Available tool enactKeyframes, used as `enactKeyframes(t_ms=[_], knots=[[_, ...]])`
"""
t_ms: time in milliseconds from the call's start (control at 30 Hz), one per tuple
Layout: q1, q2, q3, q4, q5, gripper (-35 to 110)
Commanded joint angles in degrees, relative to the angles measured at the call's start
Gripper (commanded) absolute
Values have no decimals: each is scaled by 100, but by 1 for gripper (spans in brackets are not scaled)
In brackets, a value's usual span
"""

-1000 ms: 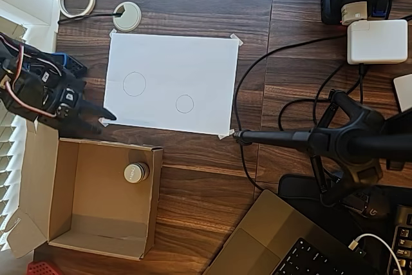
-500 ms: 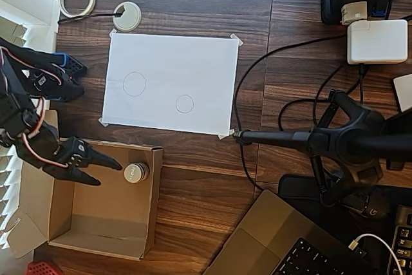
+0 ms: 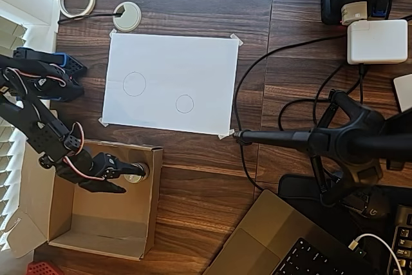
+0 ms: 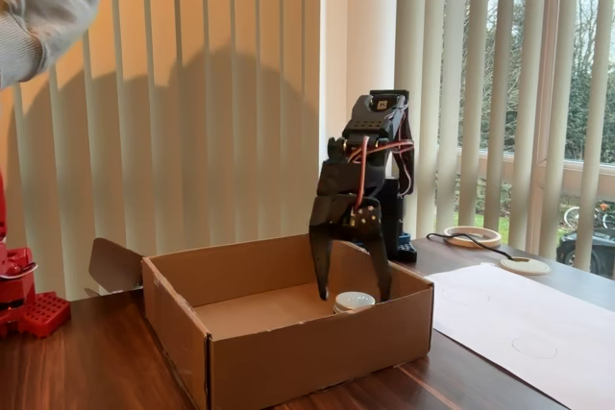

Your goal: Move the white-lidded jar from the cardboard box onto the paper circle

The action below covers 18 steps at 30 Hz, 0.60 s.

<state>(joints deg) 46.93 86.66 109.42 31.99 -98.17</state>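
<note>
Fingers (image 4: 351, 292) spread, straddling short white-lidded jar (image 4: 354, 301), grey-white round lid, inside brown cardboard box (image 4: 317, 350)

The cardboard box (image 3: 96, 201) sits at the desk's (image 3: 206, 178) lower-left corner in the overhead view. The white-lidded jar (image 3: 137, 172) stands inside it, against the box's upper-right corner, with the pincer (image 3: 129, 178) reaching into the box from the left, one finger on either side of the jar. The sheet of paper (image 3: 170, 82) lies above the box, toward the desk's upper edge. The paper circle (image 3: 185, 104) is on the sheet's lower right part, the larger circle (image 3: 134, 84) to its left.
</note>
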Motion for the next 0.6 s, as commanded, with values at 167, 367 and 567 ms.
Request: enactKeyframes(t_ms=[167,367,567], knots=[[-18,-70,-527,-9,-202,35],[-9,-158,-536,202,-334,35],[9,-176,-571,545,-466,35]])
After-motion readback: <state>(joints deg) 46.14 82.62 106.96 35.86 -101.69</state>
